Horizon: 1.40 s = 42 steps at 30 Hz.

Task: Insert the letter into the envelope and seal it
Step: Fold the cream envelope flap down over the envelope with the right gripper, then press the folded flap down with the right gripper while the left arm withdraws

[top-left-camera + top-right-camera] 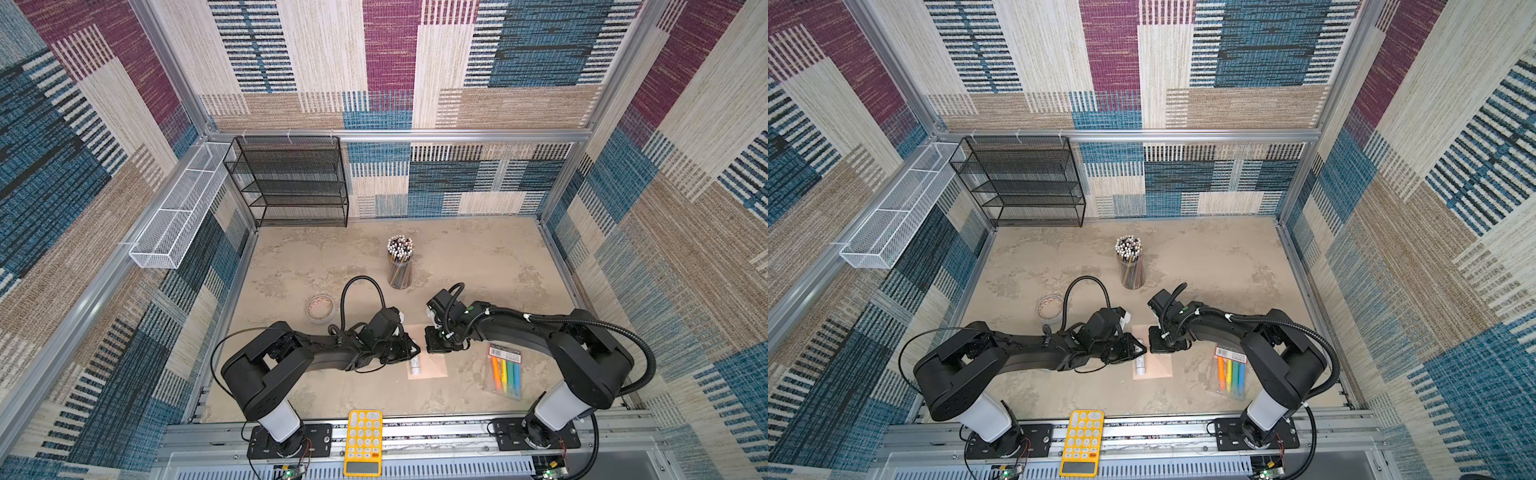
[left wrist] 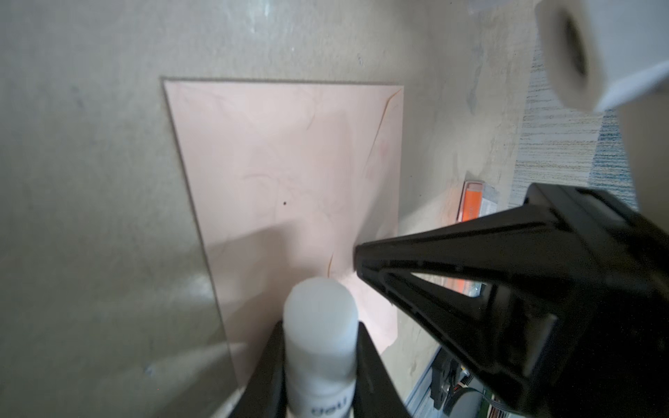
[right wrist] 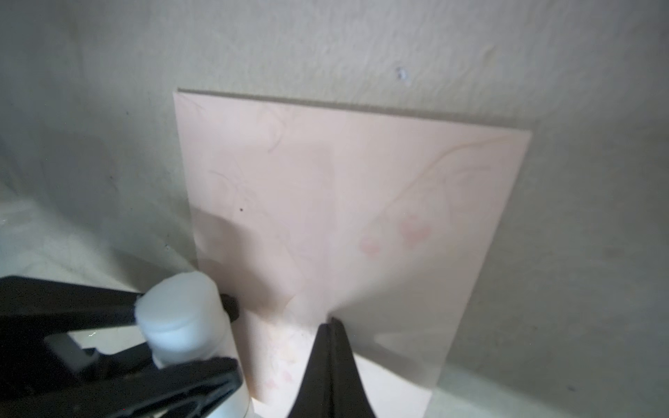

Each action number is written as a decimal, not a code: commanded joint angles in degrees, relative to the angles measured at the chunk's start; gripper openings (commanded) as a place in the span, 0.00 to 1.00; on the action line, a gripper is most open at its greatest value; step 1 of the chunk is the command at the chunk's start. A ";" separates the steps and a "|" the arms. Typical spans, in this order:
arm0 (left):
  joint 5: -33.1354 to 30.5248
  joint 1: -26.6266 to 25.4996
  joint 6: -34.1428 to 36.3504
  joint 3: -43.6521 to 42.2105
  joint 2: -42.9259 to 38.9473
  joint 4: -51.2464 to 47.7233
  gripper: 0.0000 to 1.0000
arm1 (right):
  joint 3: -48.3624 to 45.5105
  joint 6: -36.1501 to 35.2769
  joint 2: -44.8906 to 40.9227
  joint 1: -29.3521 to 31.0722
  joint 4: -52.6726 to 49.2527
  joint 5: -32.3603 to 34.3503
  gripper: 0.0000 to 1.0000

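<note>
Nearest me, at the lower centre in both top views, a yellow calculator (image 1: 363, 440) lies across the front rail. Just beyond it is a strip of bare desk (image 1: 332, 395), then the envelope (image 1: 434, 368), flat and a little right of centre, with open room along its near edge.

The left pincer (image 2: 319, 327) is partly closed around a white glue stick (image 1: 414, 365), which sits over the envelope's left edge. Whether it touches the paper I cannot tell. The right pincer (image 3: 330, 322) is closed on nothing, its tips together and resting on the envelope. Both arms crowd in from the sides, leaving only a narrow gap between them.

A highlighter pack (image 1: 505, 372) lies to the right near the envelope, and a tape roll (image 1: 320, 307) to the upper left. Farther back stands a pencil cup (image 1: 400, 266), with a black mesh shelf (image 1: 291, 183) against the back wall and a white wire basket (image 1: 178, 212) on the left wall.

The right wrist view shows the closed tips on the paper and faint pink marks there.
</note>
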 commanded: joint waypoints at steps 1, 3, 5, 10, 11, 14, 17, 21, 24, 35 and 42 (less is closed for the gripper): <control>0.45 0.19 0.24 -0.30 -0.32 -0.88 0.02 | 1.39 1.08 2.35 1.03 -2.54 2.72 0.03; 0.46 0.30 0.24 -0.64 -1.21 -0.78 0.02 | 2.54 1.26 3.67 1.49 -4.24 4.12 0.02; 0.59 0.47 0.29 -1.12 -2.83 -0.84 0.03 | 3.57 1.33 4.64 1.84 -6.05 5.58 0.03; -0.03 0.76 1.05 -2.00 -8.86 -2.39 0.04 | 5.08 1.31 7.12 2.75 -8.24 6.73 0.03; -0.39 0.77 1.38 -2.03 -10.34 -3.56 0.05 | 5.58 1.15 7.80 2.95 -8.73 7.05 0.03; -1.86 1.05 2.09 -2.64 -15.82 -7.45 0.05 | 6.89 1.09 9.74 3.76 -10.12 8.12 0.03; -4.24 1.49 2.66 -4.21 -23.31 -12.21 0.05 | 8.28 1.07 11.36 4.71 -11.40 8.81 0.04; -8.48 2.41 3.44 -6.29 -35.24 -21.18 0.06 | 9.85 1.09 13.22 5.82 -12.46 9.27 0.07; -11.46 3.17 4.00 -7.32 -44.77 -28.67 0.07 | 10.69 1.55 14.51 6.41 -12.86 9.51 0.09; -15.05 4.37 4.08 -8.17 -61.93 -44.17 0.08 | 14.55 3.29 19.15 8.42 -13.90 9.64 0.15; -15.45 4.46 4.40 -7.51 -63.19 -46.01 0.09 | 15.07 3.75 20.99 9.27 -13.31 8.65 0.21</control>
